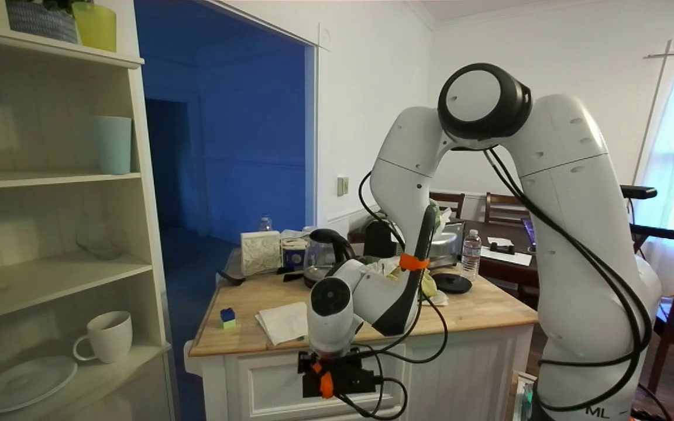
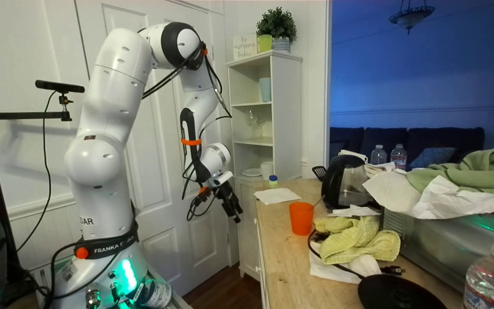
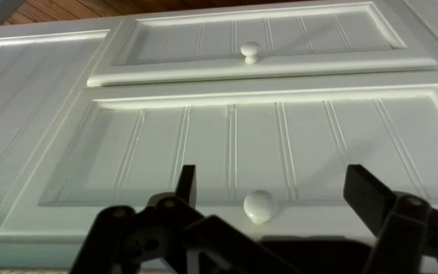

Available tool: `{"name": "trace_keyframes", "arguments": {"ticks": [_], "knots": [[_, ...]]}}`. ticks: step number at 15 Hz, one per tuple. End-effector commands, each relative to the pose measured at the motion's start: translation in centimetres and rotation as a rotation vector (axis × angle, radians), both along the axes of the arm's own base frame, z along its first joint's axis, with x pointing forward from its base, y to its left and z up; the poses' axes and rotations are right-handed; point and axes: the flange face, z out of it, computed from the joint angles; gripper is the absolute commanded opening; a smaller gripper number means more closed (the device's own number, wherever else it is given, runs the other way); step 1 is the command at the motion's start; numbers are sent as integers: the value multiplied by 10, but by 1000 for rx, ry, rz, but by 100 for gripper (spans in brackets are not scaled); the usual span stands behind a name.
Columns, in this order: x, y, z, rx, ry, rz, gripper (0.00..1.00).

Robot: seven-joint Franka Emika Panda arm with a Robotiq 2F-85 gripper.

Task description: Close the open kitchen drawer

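Observation:
The kitchen drawer [image 1: 270, 383] has a flat white panelled front under the wooden top of the island. In the wrist view, which stands upside down, its front [image 3: 207, 148] fills the middle, with a round white knob [image 3: 260, 206]. The front looks flush with the cabinet, and no inside or utensils show. My gripper [image 3: 273, 184] is open and empty, with one finger on each side of the knob and apart from it. In both exterior views the gripper [image 1: 337, 374] hangs in front of the island, pointing down toward its front in one of them [image 2: 233, 211].
A second white front with a knob [image 3: 250, 51] lies below the drawer. On the wooden top [image 2: 281, 257] stand an orange cup [image 2: 301, 219], a kettle [image 2: 345, 182], a paper sheet [image 2: 276, 195] and a yellow cloth [image 2: 354, 240]. A white shelf unit [image 2: 287, 116] stands beyond the island.

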Motion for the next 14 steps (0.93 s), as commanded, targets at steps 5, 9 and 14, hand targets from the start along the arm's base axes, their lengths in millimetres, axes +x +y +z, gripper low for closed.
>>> {"name": "trace_keyframes", "arguments": {"ticks": [5, 9, 14], "knots": [[-35, 2, 17, 115, 312, 70, 100], [-26, 12, 43, 169, 423, 117, 100], [5, 8, 98, 194, 460, 245, 100]]}}
